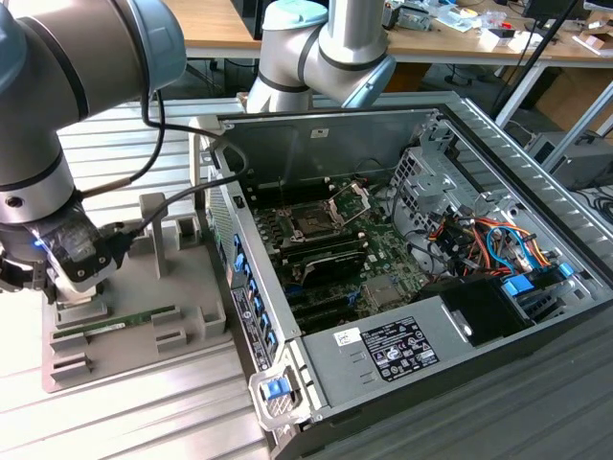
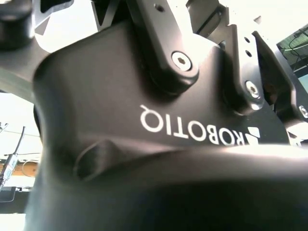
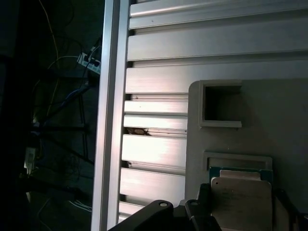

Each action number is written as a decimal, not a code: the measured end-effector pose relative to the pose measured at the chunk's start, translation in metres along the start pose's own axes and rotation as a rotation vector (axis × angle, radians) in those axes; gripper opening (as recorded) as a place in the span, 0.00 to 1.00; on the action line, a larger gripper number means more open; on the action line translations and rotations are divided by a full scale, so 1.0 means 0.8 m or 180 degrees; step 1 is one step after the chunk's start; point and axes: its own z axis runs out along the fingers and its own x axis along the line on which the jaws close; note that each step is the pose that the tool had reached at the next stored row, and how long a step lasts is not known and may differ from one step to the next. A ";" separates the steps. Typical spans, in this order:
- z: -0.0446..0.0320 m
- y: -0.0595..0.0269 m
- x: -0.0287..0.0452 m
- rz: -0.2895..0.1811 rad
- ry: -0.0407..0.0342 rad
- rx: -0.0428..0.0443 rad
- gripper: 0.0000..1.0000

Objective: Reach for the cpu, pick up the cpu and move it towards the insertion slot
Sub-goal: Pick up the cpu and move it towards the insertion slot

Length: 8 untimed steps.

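— Cpu (image 3: 240,202): where does it lie?

— Let me work down to it. The slatted metal table (image 1: 124,412) carries everything. On the exterior view's right stands the open computer case (image 1: 326,125), with the green motherboard (image 1: 383,264) flat inside. My arm (image 1: 57,86) bends over the exterior view's left side, well apart from the case's inside. Under it sits a grey fixture block (image 1: 196,278), just beside the case's left wall.

— And the insertion slot?

— The insertion slot (image 1: 311,223) is on the far part of the motherboard, a dark square with its silver frame (image 1: 350,201) swung up beside it.

— What rests on the block?

— A long green memory stick (image 1: 115,324) lies in a groove on the block's near side. My gripper (image 1: 27,280) hangs low over the block's left end. In the first wrist view the cpu is at the block, pale metal top up, with dark parts of the gripper close at its sides.

— Are you gripping it?

— I cannot tell whether my grip is clenched or slack.
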 end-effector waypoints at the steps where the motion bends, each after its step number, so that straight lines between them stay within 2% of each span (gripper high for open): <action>1: -0.0006 0.000 0.0000 0.0000 0.0000 0.0000 0.55; 8: -0.0046 0.000 0.0000 0.0000 0.0000 0.0000 0.55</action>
